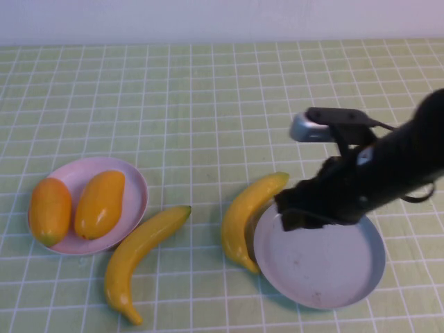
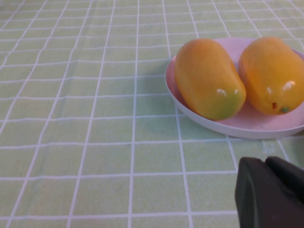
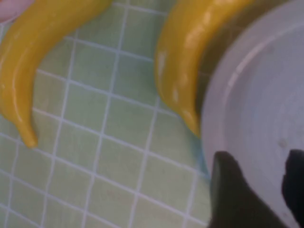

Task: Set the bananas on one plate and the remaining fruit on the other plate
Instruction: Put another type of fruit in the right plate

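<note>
My right gripper (image 3: 259, 190) hangs over the grey-blue plate (image 1: 326, 274), fingers apart, gripping nothing; one banana (image 1: 248, 216) touches the plate rim beside it, the other banana (image 1: 139, 250) further off. My left gripper (image 2: 270, 194), shut, sits near the pink plate (image 2: 247, 124) with both mangoes (image 2: 209, 78).

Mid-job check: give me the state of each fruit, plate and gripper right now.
Two mangoes: lying side by side on the pink plate.
Left banana: on the cloth, off both plates.
Right banana: on the cloth, against the grey plate.
Grey plate: no fruit.
Right gripper: open, over the grey plate.
Left gripper: shut, near the pink plate.
</note>
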`<state>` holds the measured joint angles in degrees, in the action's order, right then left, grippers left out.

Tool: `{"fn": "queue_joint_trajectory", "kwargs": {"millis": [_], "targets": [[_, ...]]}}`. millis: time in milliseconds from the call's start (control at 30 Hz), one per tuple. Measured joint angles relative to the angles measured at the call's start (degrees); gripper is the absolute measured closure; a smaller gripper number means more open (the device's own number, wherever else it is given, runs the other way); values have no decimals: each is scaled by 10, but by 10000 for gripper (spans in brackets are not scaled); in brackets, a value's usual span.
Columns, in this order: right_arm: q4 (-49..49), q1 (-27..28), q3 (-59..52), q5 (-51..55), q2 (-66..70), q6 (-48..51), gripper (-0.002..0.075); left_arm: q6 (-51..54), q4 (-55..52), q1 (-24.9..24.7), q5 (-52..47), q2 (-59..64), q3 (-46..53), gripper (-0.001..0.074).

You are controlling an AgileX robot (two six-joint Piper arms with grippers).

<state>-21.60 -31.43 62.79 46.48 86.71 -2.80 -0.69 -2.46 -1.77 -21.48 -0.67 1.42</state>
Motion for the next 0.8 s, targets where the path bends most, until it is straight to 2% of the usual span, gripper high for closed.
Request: {"fn": "queue_joint_trajectory", "kwargs": {"millis": [133, 233, 500, 800], "targets": [[2, -36, 92, -10, 101, -52, 363, 0, 0, 0, 0, 0, 0, 738], [2, -41, 156, -12, 163, -83, 295, 0, 0, 0, 0, 0, 0, 738], [2, -41, 266, 2, 275, -139, 261, 0, 0, 0, 0, 0, 0, 738], [3, -41, 287, 30, 299, -160, 261, 0, 0, 0, 0, 0, 0, 738]]}}
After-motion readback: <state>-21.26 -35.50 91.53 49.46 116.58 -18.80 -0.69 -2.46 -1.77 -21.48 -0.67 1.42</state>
